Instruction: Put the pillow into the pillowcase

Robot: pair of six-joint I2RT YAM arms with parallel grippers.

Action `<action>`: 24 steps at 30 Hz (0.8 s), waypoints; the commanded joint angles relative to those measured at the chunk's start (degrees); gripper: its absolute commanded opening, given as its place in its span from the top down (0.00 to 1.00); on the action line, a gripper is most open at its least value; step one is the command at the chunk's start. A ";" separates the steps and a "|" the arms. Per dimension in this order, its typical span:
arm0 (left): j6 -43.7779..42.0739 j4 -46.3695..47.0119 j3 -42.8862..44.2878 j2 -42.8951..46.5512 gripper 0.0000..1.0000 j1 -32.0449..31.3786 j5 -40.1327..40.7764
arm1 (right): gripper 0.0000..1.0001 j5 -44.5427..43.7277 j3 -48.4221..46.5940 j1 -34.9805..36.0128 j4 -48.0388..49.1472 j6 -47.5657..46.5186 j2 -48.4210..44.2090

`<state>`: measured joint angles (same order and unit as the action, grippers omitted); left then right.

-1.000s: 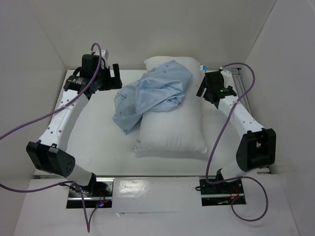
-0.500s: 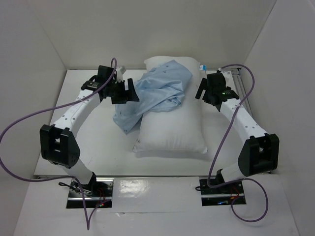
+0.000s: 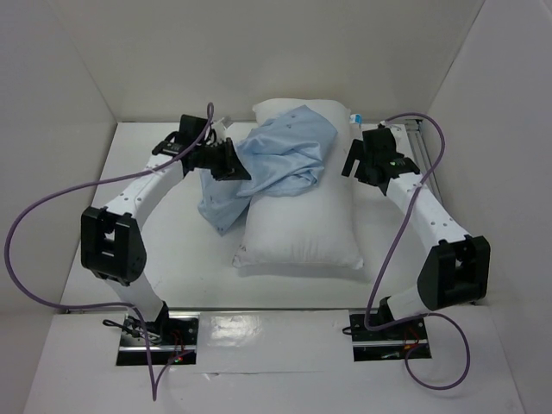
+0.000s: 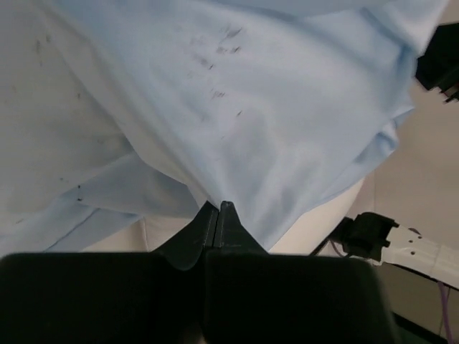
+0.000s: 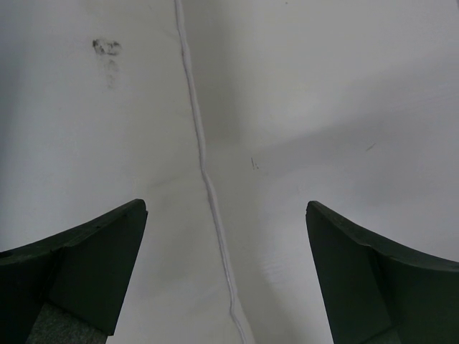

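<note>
Step in hand: securing the thin light-blue speckled fabric pillowcase point(image 3: 276, 159), which lies crumpled between both sets of jaws, across the large plump white fabric pillow point(image 3: 302, 228). Left jaws: fully closed, apparently pinching a pillowcase fold. Right jaws: wide open, empty, bare pillow directly beneath. The next move probably requires lifting the fold to expose the opening.

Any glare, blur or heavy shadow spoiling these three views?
Top view: even light, sharp, with glare on the near table edge. Left wrist view: the pillowcase fills much of the frame, slightly soft; the left gripper is near black. Right wrist view: evenly lit, the right gripper dark.
</note>
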<state>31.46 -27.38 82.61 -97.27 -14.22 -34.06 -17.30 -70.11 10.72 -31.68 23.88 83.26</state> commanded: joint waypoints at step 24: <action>10.72 5.93 37.27 3.67 1.00 16.50 -4.26 | 1.00 -8.24 -0.55 24.27 -13.30 14.43 6.75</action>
<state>40.77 -25.21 119.70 -95.46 1.21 -36.03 -13.87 -69.63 36.27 -36.62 31.14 90.24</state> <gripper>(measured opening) 0.026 0.130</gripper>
